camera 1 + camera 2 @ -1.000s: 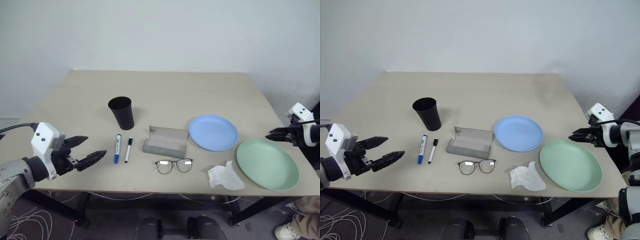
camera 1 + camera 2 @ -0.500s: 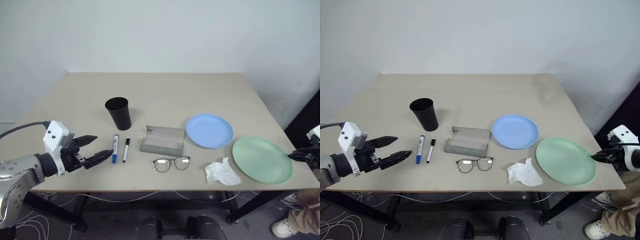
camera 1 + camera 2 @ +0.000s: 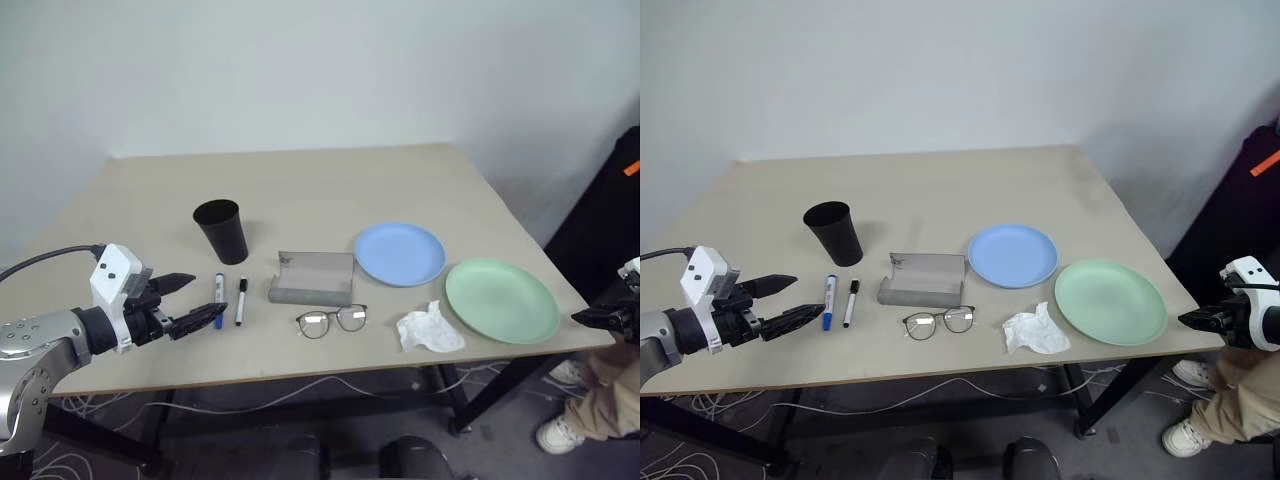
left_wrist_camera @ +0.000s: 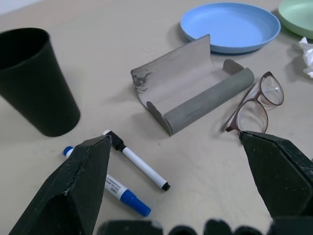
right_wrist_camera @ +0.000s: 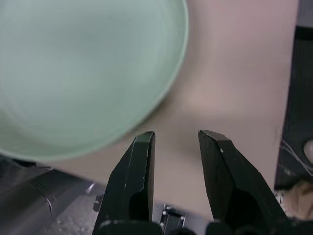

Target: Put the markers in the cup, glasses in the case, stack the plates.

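Two markers lie side by side near the table's front left, one blue-capped [image 3: 219, 287] and one black-capped [image 3: 240, 301]. The black cup [image 3: 221, 231] stands upright just behind them. The grey case [image 3: 312, 278] lies open, with the glasses [image 3: 331, 320] folded in front of it. To their right sit the light blue plate [image 3: 400, 253] and the mint green plate [image 3: 502, 300], side by side and apart. My left gripper [image 3: 205, 298] hovers open and empty just left of the markers. My right gripper [image 3: 1188, 319] hangs off the table's front right corner, its jaws slightly apart with nothing between them.
A crumpled white tissue [image 3: 428, 328] lies between the glasses and the green plate. The tabletop [image 3: 330, 185] is bare behind the objects. A person's leg and shoe [image 3: 1196, 432] show by the table's front right leg. Cables trail on the floor under the table.
The camera has shifted. My right gripper has drawn back and down from beside the green plate to off the table's front right corner. The left gripper has moved slightly toward the markers.
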`<move>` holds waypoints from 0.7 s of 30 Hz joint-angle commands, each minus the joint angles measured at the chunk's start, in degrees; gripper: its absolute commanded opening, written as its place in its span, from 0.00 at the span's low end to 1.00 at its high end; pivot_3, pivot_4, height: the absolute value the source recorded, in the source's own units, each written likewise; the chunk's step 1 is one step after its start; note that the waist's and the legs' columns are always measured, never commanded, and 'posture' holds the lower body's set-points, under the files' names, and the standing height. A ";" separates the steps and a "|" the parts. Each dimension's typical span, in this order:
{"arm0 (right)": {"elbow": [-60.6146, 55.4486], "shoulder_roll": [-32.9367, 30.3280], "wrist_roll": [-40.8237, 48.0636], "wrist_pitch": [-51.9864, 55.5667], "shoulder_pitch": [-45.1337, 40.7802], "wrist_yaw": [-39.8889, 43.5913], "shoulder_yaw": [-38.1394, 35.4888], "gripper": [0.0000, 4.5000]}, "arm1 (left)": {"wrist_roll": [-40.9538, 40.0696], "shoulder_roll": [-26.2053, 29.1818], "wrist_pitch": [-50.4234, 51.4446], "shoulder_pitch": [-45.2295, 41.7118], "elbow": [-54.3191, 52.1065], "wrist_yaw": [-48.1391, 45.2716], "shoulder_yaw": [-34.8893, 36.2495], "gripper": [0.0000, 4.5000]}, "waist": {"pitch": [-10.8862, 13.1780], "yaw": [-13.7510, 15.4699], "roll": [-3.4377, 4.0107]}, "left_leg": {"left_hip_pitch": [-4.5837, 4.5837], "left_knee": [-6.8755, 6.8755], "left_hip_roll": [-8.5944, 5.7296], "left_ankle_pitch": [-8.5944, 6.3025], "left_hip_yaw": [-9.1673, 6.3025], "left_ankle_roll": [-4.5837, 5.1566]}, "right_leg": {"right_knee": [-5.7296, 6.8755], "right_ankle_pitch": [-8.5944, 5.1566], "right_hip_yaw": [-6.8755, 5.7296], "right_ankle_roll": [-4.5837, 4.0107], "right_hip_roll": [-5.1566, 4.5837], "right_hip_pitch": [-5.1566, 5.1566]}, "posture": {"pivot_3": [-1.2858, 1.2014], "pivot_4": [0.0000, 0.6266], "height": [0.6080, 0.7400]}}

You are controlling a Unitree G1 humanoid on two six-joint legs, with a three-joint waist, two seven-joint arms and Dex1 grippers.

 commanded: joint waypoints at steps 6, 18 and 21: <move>-1.51 1.16 2.62 5.87 -3.11 -0.93 -2.27 0.34 | -0.32 0.35 -0.63 -0.74 -0.90 0.17 1.72 0.99 | 0.51 0.47 -0.95 | 2.09 -0.44 -1.13 0.01 1.42 -0.15 | 2.07 -1.59 3.76 -0.95 0.55 0.06 | 0.52 0.00 0.99; -4.17 4.01 5.95 13.69 -4.54 -1.09 -2.29 0.34 | -0.20 0.26 -0.45 -0.11 -1.70 0.68 1.85 0.99 | 0.48 0.31 -0.19 | 1.70 -0.30 -1.35 -0.30 -0.93 0.48 | -1.75 0.16 1.67 0.39 0.30 1.21 | 0.52 0.00 0.99; -5.12 4.76 5.23 13.34 -3.66 -1.48 -1.36 0.34 | -0.32 0.26 -0.33 0.09 -2.03 0.78 2.08 0.99 | 0.45 0.53 -0.23 | 1.72 -0.32 -1.41 -0.44 -0.49 0.71 | -1.73 0.54 1.71 0.28 0.06 1.06 | 0.52 0.00 0.99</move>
